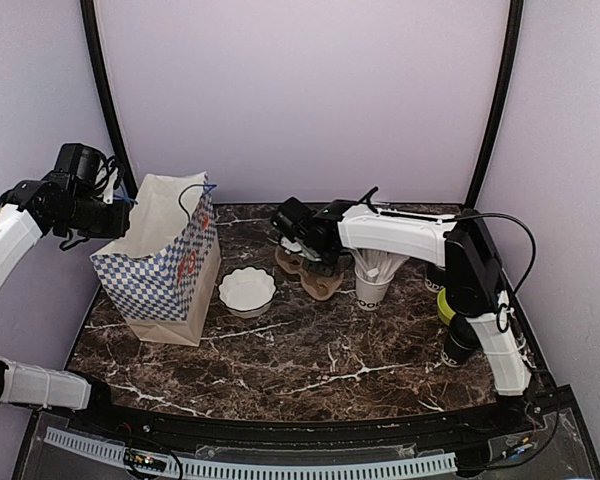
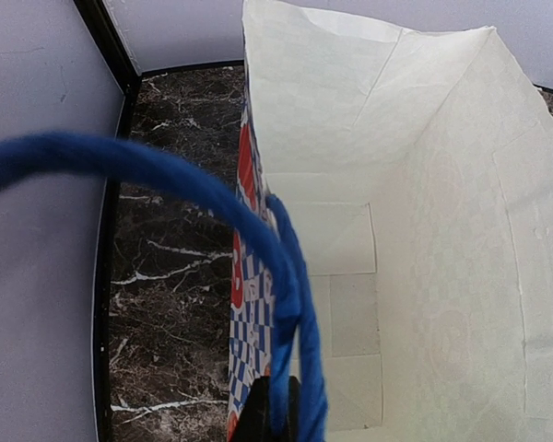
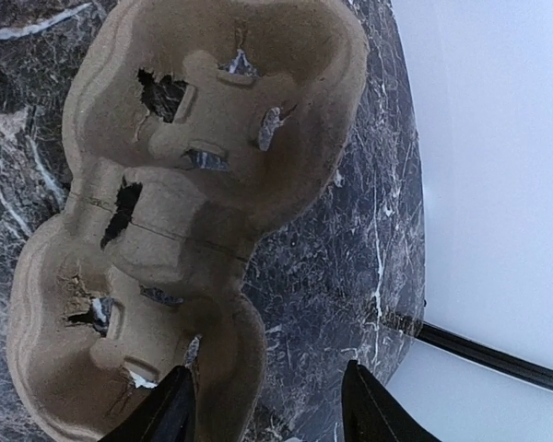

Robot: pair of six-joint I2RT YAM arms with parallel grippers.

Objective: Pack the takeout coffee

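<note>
Presently, left gripper clamps blue handle of paper bag; right gripper, jaws apart, over pulp cup carrier, twelve o'clock on table.

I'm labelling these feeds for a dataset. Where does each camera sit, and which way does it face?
Top external: above and behind the bases, facing down over the marble table; left arm and right arm show.
Left wrist: looks down into the checkered bag; left end effector pinches its blue handle.
Right wrist: looks down on the cardboard carrier; open right end effector shows.
Shared: top view also shows bag and carrier.
</note>
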